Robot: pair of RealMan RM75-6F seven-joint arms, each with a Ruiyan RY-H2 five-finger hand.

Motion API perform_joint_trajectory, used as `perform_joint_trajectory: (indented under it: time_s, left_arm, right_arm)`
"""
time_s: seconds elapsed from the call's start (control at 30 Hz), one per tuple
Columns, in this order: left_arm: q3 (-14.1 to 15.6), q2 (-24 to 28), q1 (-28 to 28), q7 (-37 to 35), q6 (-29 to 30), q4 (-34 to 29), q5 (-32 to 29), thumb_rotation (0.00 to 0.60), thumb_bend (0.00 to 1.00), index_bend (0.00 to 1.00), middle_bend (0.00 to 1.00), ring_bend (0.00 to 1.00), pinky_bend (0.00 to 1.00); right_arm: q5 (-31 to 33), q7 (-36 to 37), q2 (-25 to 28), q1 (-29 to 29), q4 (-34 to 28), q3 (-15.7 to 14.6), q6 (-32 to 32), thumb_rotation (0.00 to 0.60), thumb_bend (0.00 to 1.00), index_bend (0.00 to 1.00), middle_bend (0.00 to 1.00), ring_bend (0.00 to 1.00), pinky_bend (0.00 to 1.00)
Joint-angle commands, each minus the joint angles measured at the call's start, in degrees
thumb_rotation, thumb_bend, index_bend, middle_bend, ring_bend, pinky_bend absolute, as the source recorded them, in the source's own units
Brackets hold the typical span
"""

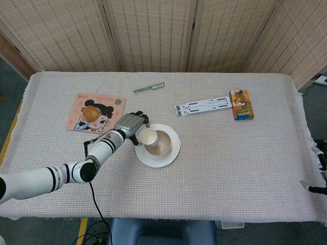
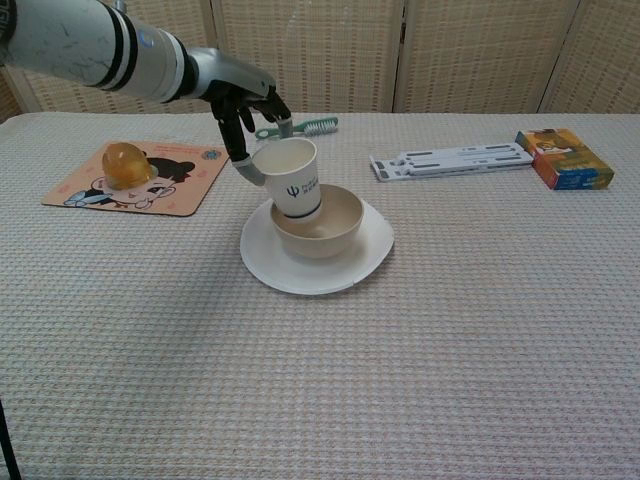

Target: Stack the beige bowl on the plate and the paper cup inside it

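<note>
A white plate lies at the table's middle left with the beige bowl standing on it. My left hand holds the white paper cup by its left side. The cup is upright with a slight tilt, and its base is down inside the left part of the bowl. My right hand shows only as a sliver at the right edge of the head view, off the table, fingers apart and holding nothing.
A cartoon mat with an orange round object lies left of the plate. A green toothbrush lies behind it. A white folding stand and a colourful box sit at the right.
</note>
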Motion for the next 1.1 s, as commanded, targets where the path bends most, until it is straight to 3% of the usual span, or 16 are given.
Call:
perform_joint_trajectory:
  time_s: [0.03, 0.47, 1.1]
  left_arm:
    - [1.36, -1.06, -0.88, -1.37, -1.16, 1.58, 0.79, 0.600, 0.25, 0.55, 0.19, 0.00, 0.16]
    - [4.59, -2.64, -3.33, -4.42, 0.32, 1.26, 1.39, 0.600, 0.25, 0.55, 0.19, 0.00, 0.16]
    - [6.73, -7.20, -5.99, -7.56, -1.01, 7.03, 0.93, 0.600, 0.25, 0.56, 0.19, 0.00, 0.16]
  right_arm:
    - [0.01, 0.21, 0.01, 0.02, 0.14, 0.07, -0.14, 0.600, 0.23, 0.00, 0.00, 0.00, 0.00]
    - [-1.62, 1.65, 0.40, -0.50, 0.17, -0.01, 0.58, 0.600, 0.23, 0.00, 0.00, 0.00, 0.00]
    - [-3.33, 5.06, 0.65, -0.48, 1.69, -0.17, 0.19, 0.600, 0.23, 0.00, 0.00, 0.00, 0.00]
